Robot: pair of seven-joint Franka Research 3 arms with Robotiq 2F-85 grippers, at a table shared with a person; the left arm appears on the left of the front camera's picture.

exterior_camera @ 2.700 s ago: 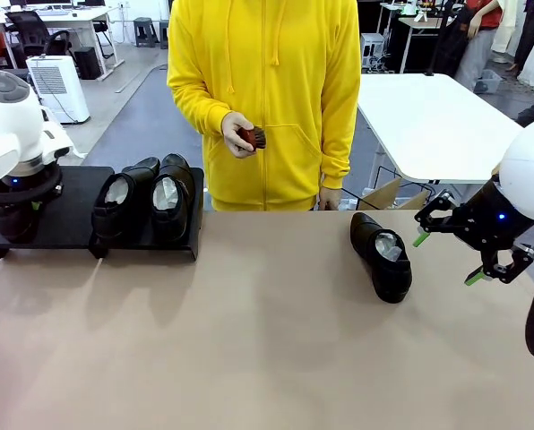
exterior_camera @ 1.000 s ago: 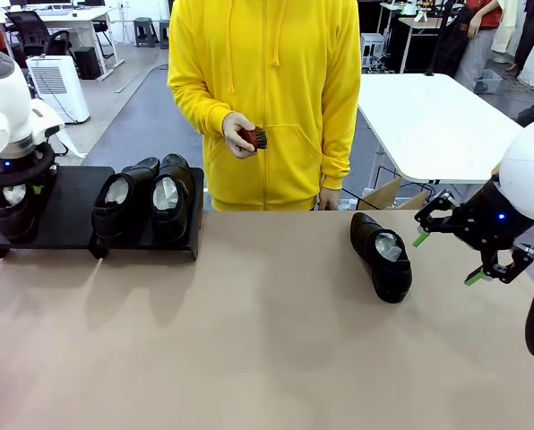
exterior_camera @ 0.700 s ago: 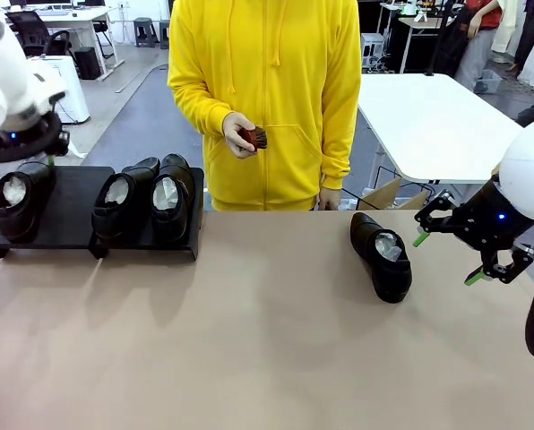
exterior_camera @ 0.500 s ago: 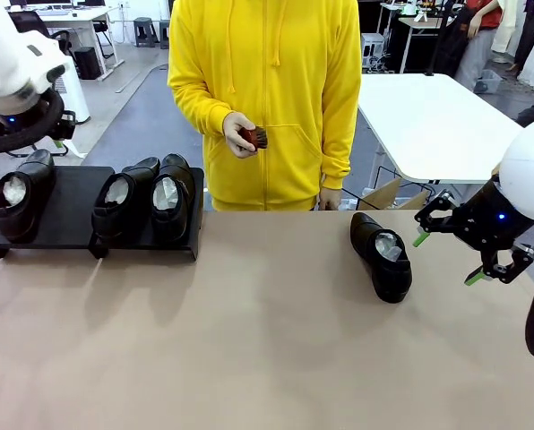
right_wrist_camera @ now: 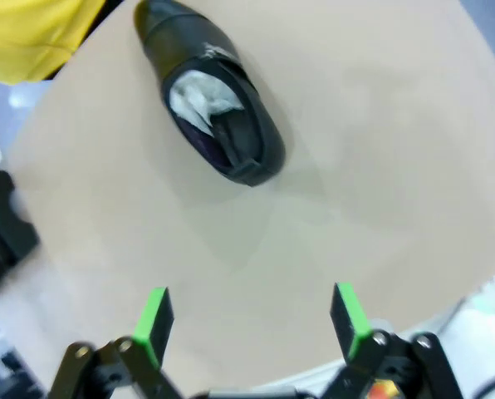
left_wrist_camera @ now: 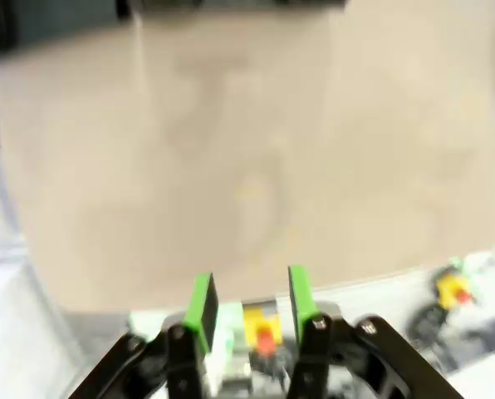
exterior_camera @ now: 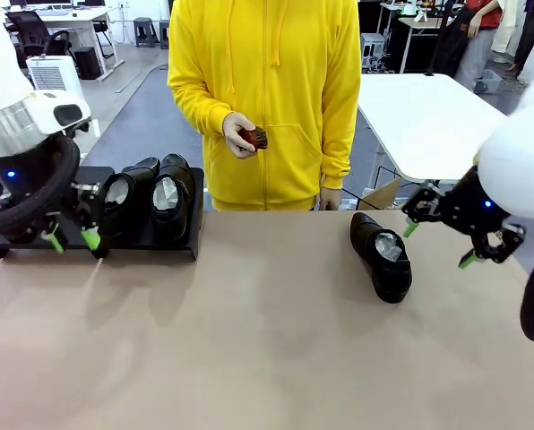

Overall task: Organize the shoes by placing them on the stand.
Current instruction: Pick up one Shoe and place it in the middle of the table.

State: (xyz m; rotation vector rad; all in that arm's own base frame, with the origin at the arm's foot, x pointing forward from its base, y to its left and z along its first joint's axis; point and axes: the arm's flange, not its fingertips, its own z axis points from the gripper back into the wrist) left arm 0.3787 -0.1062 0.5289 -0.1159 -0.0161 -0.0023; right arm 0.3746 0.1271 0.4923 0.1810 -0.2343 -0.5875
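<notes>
One shoe point(exterior_camera: 382, 255) lies alone on the tabletop point(exterior_camera: 267, 340), right of centre, toe pointing away. The right pincer point(exterior_camera: 437, 244) hangs just right of it, spread wide and empty. The left pincer point(exterior_camera: 68, 237), part-open and holding nothing, sits at the near edge of the stand point(exterior_camera: 79, 215), where three shoes point(exterior_camera: 146, 202) stand side by side. To my eye the right arm should drop squarely over the shoe's opening and pinch its sidewall, not the paper stuffing point(right_wrist_camera: 199, 96). I can read no writing anywhere.
</notes>
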